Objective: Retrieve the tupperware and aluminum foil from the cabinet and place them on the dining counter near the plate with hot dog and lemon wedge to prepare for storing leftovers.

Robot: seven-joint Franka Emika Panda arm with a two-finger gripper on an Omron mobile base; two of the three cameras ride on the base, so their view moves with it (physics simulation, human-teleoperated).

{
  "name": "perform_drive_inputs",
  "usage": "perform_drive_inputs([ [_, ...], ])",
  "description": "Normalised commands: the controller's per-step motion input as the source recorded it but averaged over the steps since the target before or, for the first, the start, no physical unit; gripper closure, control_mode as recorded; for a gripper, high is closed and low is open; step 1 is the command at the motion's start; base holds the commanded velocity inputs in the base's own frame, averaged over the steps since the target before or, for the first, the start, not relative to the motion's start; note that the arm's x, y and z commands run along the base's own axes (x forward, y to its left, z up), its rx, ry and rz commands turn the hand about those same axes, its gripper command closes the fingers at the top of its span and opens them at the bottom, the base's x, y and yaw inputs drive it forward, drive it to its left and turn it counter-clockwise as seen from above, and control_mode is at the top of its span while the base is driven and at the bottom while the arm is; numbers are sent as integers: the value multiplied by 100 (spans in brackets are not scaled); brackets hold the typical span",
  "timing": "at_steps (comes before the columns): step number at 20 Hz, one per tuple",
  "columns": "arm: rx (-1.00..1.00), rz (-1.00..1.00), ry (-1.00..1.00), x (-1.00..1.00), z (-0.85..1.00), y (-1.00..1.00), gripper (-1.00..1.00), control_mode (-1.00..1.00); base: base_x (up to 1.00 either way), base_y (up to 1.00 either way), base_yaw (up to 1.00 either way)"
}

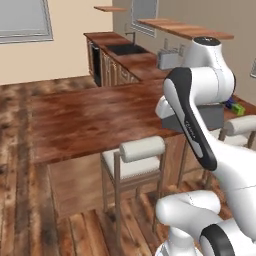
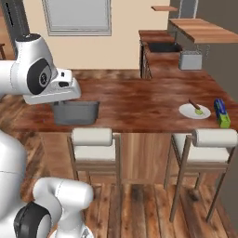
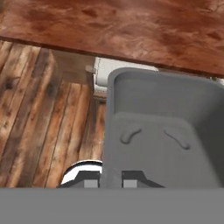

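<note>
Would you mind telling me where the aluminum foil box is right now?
In the right base view the aluminum foil lies on the dining counter near its right end, just right of the plate.

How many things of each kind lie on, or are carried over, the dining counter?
Tupperware tub, held in the claw: 1
Foil box: 1
Plate: 1
Hot dog: 1
Lemon wedge: 1
Total: 5

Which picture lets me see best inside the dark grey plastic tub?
The hand view: it looks straight down into the dark grey plastic tub, open and nothing inside. The right base view shows just its outer side; in the left base view the arm hides most of it.
</note>
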Motion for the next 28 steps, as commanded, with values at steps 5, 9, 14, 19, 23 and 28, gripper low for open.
perform_drive_inputs([
  [5, 0, 0, 0, 0, 0, 0, 100, 100, 16, -98, 15],
  [9, 0, 0, 0, 0, 0, 0, 100, 100, 36, -92, 10],
  [14, 0, 0, 0, 0, 0, 0, 100, 100, 73, -57, 7],
  [19, 0, 0, 0, 0, 0, 0, 100, 100, 100, -13, 1],
  [23, 0, 0, 0, 0, 0, 0, 100, 100, 100, -1, 0],
  [28, -1, 0, -3, 39, -7, 0, 100, -100, 34, 0, 0],
])
